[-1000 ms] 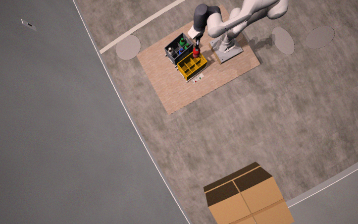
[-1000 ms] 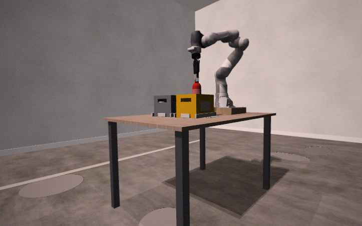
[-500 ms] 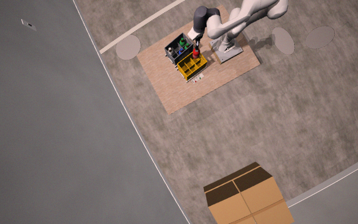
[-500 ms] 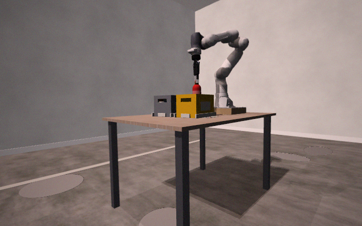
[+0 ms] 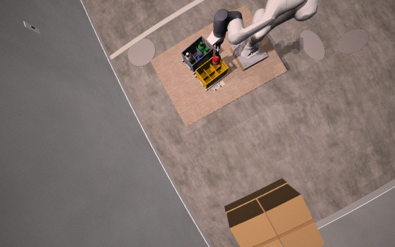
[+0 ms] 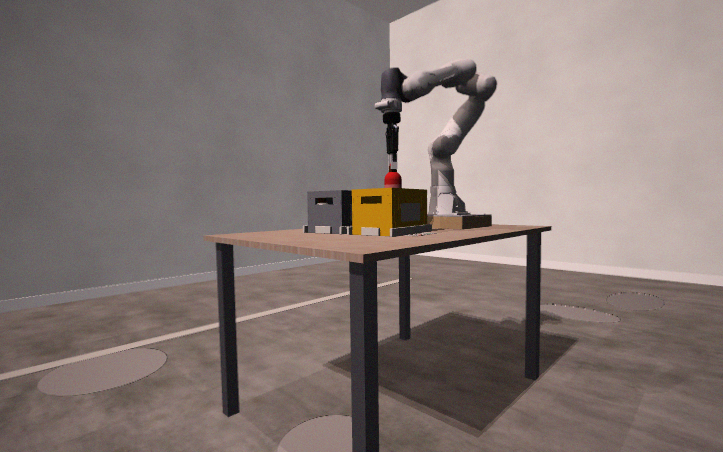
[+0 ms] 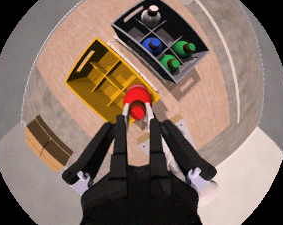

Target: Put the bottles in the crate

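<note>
My gripper (image 6: 392,163) (image 7: 137,108) is shut on the neck of the red bottle (image 5: 216,59) (image 6: 392,180) (image 7: 137,95). The bottle is upright, its lower part inside a corner compartment of the yellow crate (image 5: 206,84) (image 6: 372,216) (image 7: 74,82), at the end near the robot base. The other compartments that show are empty. The dark grey crate (image 5: 193,64) (image 6: 327,213) (image 7: 184,74) holds two green bottles (image 7: 184,48) (image 7: 169,63), a blue bottle (image 7: 152,45) and a white bottle (image 7: 151,15). The pick list (image 5: 218,86) lies beside the yellow crate, with small red and green marks; its details are too small to read.
The crates stand side by side between low pale strips on the wooden table (image 5: 189,104) (image 6: 296,240). The robot base (image 5: 249,56) (image 6: 445,203) stands close to the yellow crate's near end. A large cardboard box (image 5: 272,215) is on the floor away from the table.
</note>
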Action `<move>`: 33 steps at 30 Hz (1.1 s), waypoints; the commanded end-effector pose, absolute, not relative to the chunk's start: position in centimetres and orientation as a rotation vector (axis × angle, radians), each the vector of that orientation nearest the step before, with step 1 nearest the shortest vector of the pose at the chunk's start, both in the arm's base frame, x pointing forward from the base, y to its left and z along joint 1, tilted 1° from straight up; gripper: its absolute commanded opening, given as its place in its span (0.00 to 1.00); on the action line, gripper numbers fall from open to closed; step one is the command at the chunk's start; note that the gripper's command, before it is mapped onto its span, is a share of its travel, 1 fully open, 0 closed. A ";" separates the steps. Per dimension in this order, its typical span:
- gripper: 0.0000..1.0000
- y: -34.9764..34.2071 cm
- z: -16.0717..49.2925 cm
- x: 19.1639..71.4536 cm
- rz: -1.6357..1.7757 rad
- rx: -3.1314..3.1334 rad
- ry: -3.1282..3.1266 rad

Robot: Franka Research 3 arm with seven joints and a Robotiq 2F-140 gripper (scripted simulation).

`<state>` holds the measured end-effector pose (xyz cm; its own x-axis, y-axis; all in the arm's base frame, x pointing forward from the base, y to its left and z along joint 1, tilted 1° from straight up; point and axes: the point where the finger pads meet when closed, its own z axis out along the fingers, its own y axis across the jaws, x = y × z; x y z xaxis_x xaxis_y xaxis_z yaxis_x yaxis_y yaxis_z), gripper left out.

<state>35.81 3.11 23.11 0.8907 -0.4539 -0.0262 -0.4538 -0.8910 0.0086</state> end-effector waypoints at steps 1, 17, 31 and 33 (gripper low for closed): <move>0.00 3.1 23.0 36.3 -0.018 3.056 -0.728; 0.00 3.2 21.6 36.3 -0.018 3.056 -0.728; 0.00 3.2 20.4 36.3 -0.018 3.056 -0.728; 0.00 3.2 20.2 36.3 -0.018 3.056 -0.728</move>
<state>35.79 3.14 20.22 0.8905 -0.4543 -0.0264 -0.4542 -0.8908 0.0086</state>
